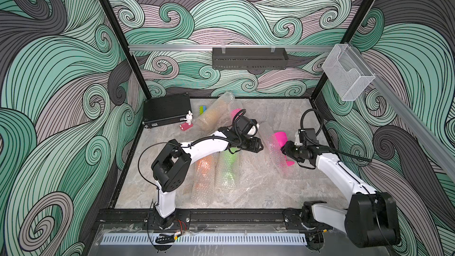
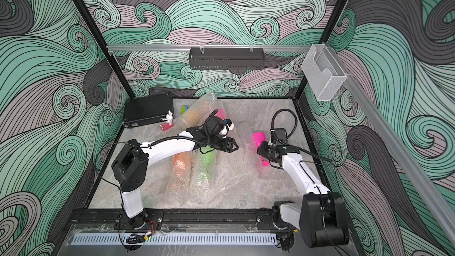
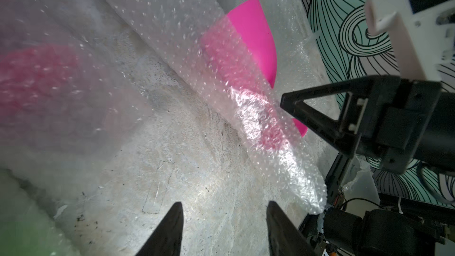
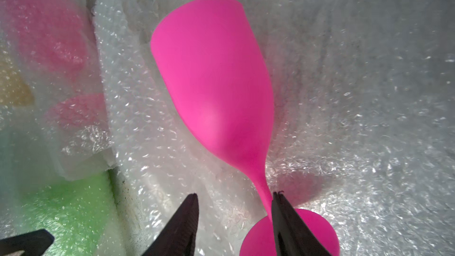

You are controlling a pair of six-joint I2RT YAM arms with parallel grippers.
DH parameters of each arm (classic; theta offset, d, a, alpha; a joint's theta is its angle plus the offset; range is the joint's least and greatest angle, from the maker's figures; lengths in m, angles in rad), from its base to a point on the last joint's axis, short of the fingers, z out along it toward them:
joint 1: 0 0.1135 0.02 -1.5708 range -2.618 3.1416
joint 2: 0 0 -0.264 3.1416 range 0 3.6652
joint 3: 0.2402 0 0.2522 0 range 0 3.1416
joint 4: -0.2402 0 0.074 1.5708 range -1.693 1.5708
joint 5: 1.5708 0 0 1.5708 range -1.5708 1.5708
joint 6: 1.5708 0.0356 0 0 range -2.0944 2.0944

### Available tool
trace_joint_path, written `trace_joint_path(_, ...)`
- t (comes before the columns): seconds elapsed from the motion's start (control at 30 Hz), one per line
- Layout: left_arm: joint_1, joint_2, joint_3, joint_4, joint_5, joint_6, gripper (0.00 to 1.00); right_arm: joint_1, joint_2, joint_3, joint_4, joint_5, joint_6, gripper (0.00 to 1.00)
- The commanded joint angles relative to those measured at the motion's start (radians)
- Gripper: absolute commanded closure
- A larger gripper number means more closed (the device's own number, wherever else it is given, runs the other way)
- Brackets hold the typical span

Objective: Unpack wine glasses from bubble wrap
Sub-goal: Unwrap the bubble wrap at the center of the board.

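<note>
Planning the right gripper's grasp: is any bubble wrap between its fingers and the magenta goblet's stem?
Nothing visible does. The magenta goblet lies on the opened bubble wrap, its stem bare between the fingers of the open right gripper, close against one.

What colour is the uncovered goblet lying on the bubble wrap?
The plastic goblet is plain, opaque magenta; clearest in the right wrist view.

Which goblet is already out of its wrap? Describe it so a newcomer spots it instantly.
On the marble-look table, look to the right arm's side, where a bubble wrap sheet lies opened. The magenta goblet lies on its side there, stem by the right fingers. Unlike the orange goblet and green goblet, dim inside their sleeves, its cup shows bare.
</note>
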Motion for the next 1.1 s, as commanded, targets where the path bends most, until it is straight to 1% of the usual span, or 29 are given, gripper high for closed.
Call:
trace_joint_path(0.0, 0.022, -0.054, -0.006, -0.026, -0.026, 0.001, 0.46, 0.049, 0.015, 0.041, -0.023, 0.042, -0.014, 0.48)
trace_joint_path(0.13, 0.044, -0.067, -0.004, -0.038, -0.033, 0.001, 0.46, 0.097, 0.035, 0.063, -0.031, 0.044, -0.038, 0.46)
trace_joint_path(0.3, 0.052, -0.064, 0.007, -0.024, -0.012, -0.011, 0.46, 0.116, 0.058, 0.102, -0.046, -0.086, -0.133, 0.41)
trace_joint_path(0.4, 0.052, -0.047, 0.023, -0.022, 0.005, -0.02, 0.46, 0.116, 0.04, 0.112, -0.059, -0.129, -0.161, 0.39)
trace_joint_path(0.47, 0.052, -0.037, 0.032, -0.015, 0.017, -0.026, 0.46, 0.116, 0.017, 0.115, -0.068, -0.129, -0.165, 0.35)
trace_joint_path(0.53, 0.052, -0.028, 0.041, -0.012, 0.026, -0.029, 0.46, 0.115, -0.005, 0.12, -0.082, -0.098, -0.166, 0.33)
trace_joint_path(0.6, 0.052, -0.019, 0.052, -0.015, 0.031, -0.03, 0.46, 0.113, -0.011, 0.135, -0.121, -0.032, -0.167, 0.33)
trace_joint_path(0.73, 0.052, -0.015, 0.072, -0.014, 0.047, -0.033, 0.46, 0.108, 0.023, 0.17, -0.218, 0.107, -0.182, 0.35)
trace_joint_path(0.83, 0.052, -0.018, 0.08, -0.017, 0.044, -0.031, 0.46, 0.108, 0.049, 0.173, -0.245, 0.2, -0.175, 0.37)
trace_joint_path(1.07, 0.054, -0.019, 0.088, -0.028, 0.045, -0.023, 0.46, 0.11, 0.131, 0.182, -0.263, 0.258, -0.17, 0.4)
